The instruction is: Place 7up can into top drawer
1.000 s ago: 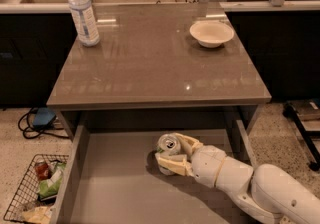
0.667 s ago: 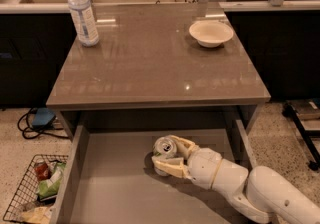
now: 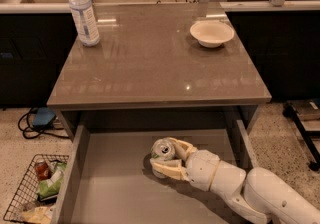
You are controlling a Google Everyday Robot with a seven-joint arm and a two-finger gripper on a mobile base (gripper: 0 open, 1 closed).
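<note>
Camera view only. Had the can upright, silver top turned up toward the camera, inside the open drawer — near the middle of the bare bottom, well clear of the walls. Was opening the jaws of the gripper around it, one above and one below, with the white arm stretched in from the lower right. Could not tell whether touching the bottom or hanging just above; looked close, judging by the shadow beneath. Stood apart on the bench: a bottle at the back left, a bowl at the back right. Judged as the setting-down step, nearly done. Best done by spreading the jaws slowly and backing straight out — without brushing the can or the right wall.
</note>
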